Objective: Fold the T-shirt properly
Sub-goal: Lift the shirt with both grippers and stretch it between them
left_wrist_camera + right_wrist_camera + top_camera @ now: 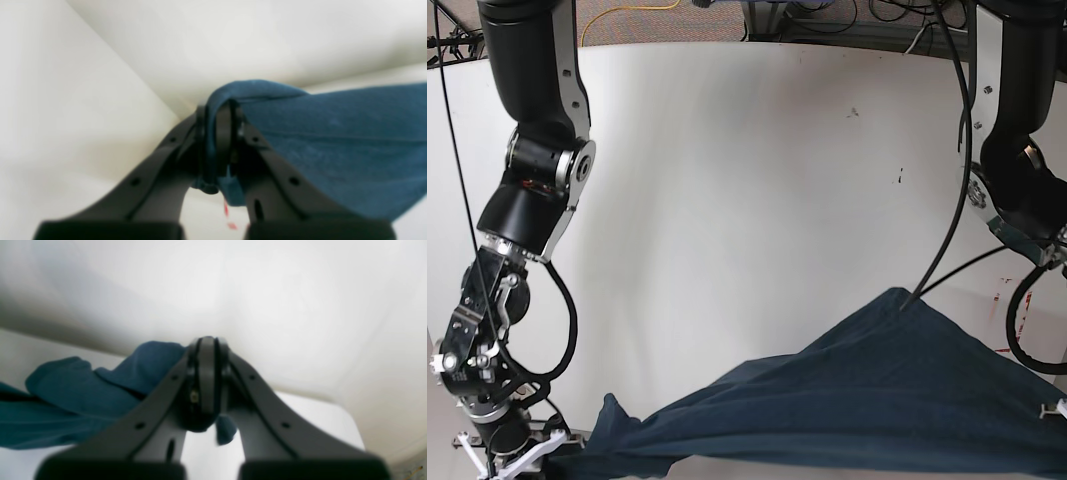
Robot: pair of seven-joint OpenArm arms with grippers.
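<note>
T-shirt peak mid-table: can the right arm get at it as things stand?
Probably not. The right gripper is shut on the T-shirt at its own corner, and the left gripper holds the other. It would have to let go; the white table itself leaves the way free.

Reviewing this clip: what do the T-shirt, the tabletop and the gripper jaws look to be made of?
T-shirt: soft knit cloth, matte navy-teal; it drapes, bunches and creases between the grips. Tabletop: smooth, hard white board, probably laminate or painted; faint sheen, small dark scuffs. Left gripper and right gripper: jaws of dark, matte moulded plastic, likely, with small round holes; both stand shut on the T-shirt.
</note>
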